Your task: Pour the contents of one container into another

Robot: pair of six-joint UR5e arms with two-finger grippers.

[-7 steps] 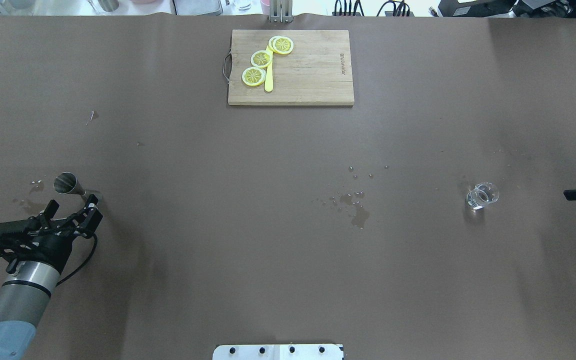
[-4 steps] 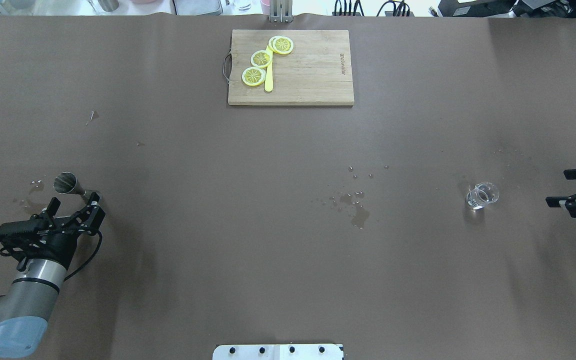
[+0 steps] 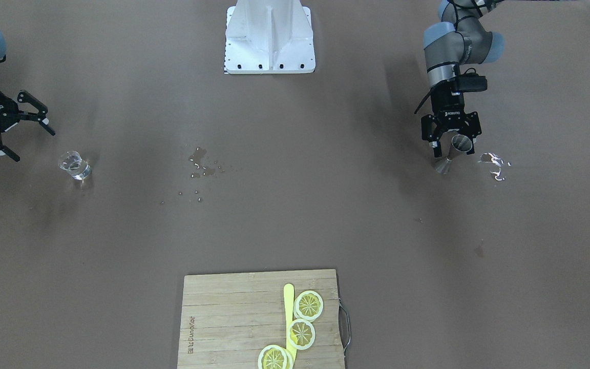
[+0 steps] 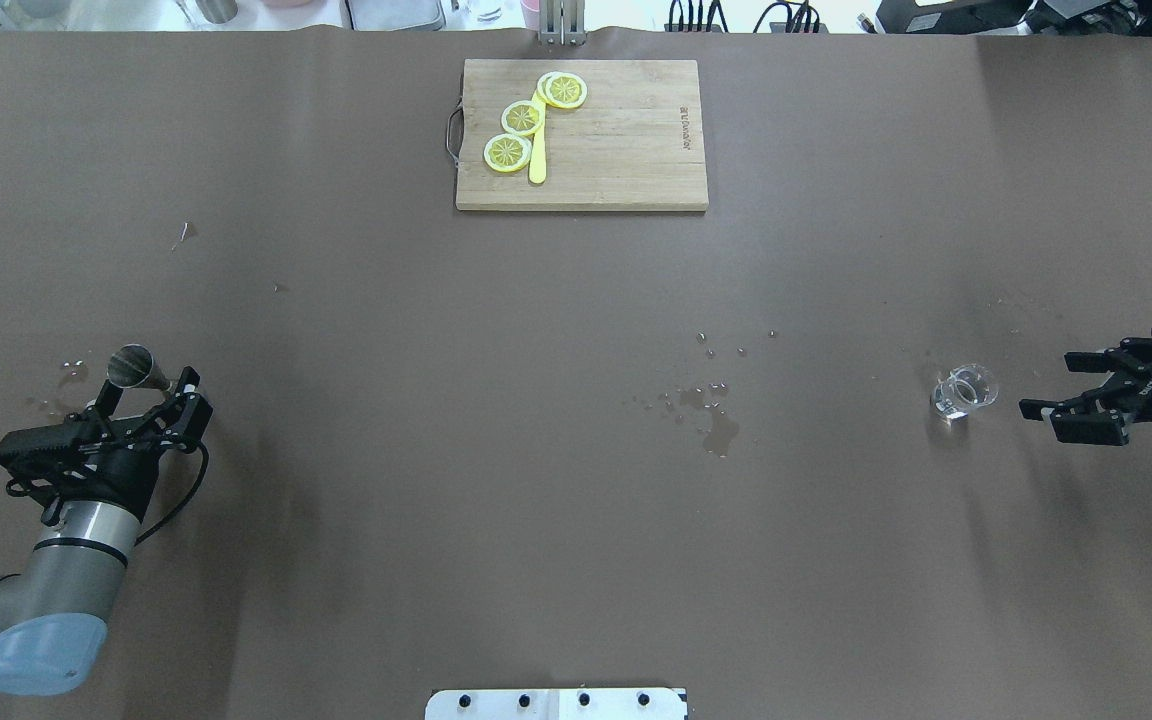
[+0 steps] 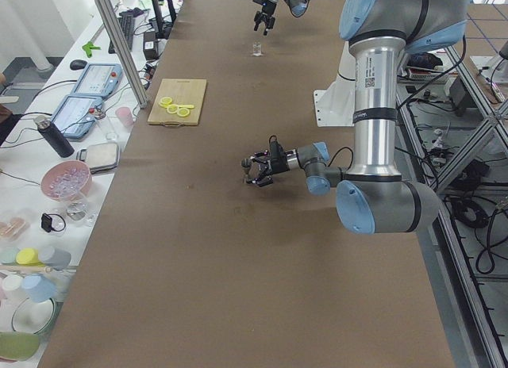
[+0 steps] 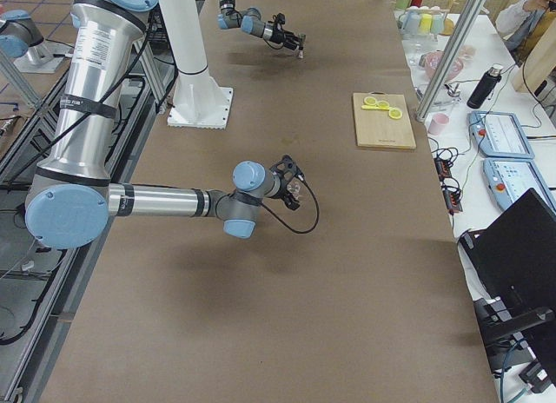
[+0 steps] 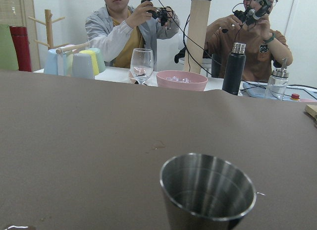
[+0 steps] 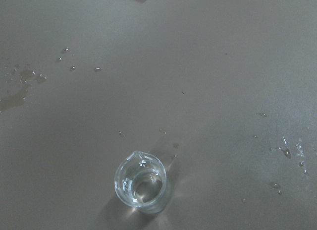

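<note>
A dull brown sheet covers the long bench (image 4: 576, 560), spotted mid-way with water drops (image 4: 718, 428) and more wet marks near each end. At its far edge lies a wooden cutting board (image 4: 626, 150) with four lemon slices (image 4: 508, 152) and a yellow utensil (image 4: 537, 168). The stamp along the board's side is too small to read. Beyond the bench, the left wrist view shows two seated people (image 7: 126, 27), a wine glass (image 7: 142, 64), a pink bowl (image 7: 182, 80) and a black bottle (image 7: 234, 69). White lettering on both gripper bodies reads ROBOTIQ.

The jigger (image 4: 133, 365) stands on the robot's left side. The left gripper (image 4: 146, 388) is spread, its fingers either side of the jigger's upper half; a second ago it sat short of it. Whether they touch cannot be told. The glass (image 4: 964, 390) stands upright on the robot's right side, unmoved. The right gripper (image 4: 1051, 384), spread wide, has come in from the bench edge and now sits just beside the glass, apart from it.
</note>
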